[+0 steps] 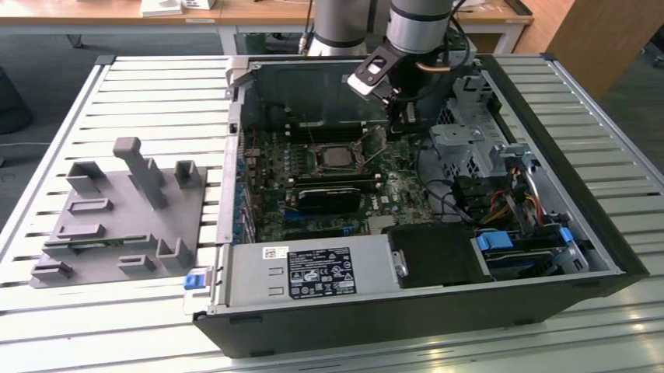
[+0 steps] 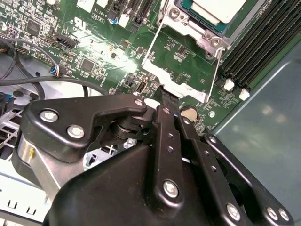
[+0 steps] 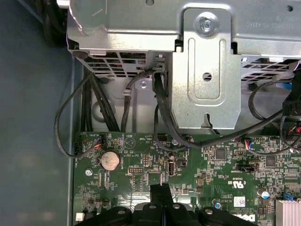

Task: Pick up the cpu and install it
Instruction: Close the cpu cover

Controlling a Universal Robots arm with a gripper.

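Your arm [image 1: 415, 22], 12 o'clock in the exterior view: silver-grey tube links with a dark band at the joint. A black-and-white camera block [image 1: 371, 76] sits on its 8 o'clock side, and a thin orange cable [image 1: 431, 67] loops at 4 o'clock. Your gripper [image 2: 164, 96] is matte black, with flat linkage bars, rounded knuckles and silver screw heads [image 2: 170, 188] at the pivots.

One arm [image 1: 415, 23] and one gripper [image 1: 397, 124] are counted. One case [image 1: 415, 330] is seen on one table [image 1: 155, 101], and beside it one tray [image 1: 104, 241] is counted. Inside the case, one motherboard [image 1: 311, 194], one cpu [image 1: 334, 158] and one power supply [image 1: 260, 268] are counted. Three blue tabs [image 1: 194, 280] are seen in the exterior view. One coin cell [image 3: 110, 160] is counted in the first wrist view.
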